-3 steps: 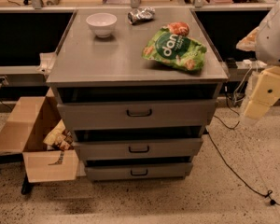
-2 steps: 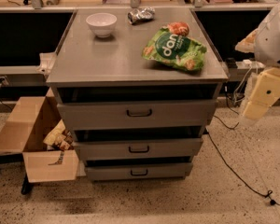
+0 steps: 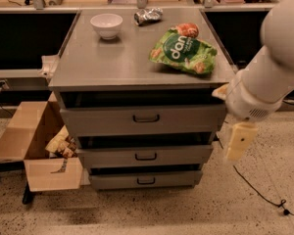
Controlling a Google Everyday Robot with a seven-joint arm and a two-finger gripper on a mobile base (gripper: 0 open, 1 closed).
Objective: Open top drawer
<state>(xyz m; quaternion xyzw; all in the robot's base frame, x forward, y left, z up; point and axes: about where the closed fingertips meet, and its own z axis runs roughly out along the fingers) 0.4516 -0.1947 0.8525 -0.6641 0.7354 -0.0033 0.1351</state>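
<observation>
The top drawer [image 3: 186,120] is the widest grey metal front, just under the cabinet top, with a small dark bail handle [image 3: 146,118] at its centre. It sits shut, with a dark gap above it. Two narrower grey drawers [image 3: 146,156] [image 3: 146,180] lie below. My gripper [image 3: 239,141] hangs pale yellow from the white arm [image 3: 269,77] at the cabinet's right front corner. It is level with the gap between the top and middle drawers, well right of the handle, and touches nothing.
On the cabinet top [image 3: 117,62] lie a white bowl [image 3: 107,25], a green chip bag [image 3: 184,51] and a crumpled foil wrapper [image 3: 148,15]. An open cardboard box [image 3: 36,146] with packets stands on the floor at the left. A black cable [image 3: 264,197] runs over the floor at the right.
My arm and gripper have moved left and down, closer to the cabinet's right front corner. The drawers and the things on top have not moved.
</observation>
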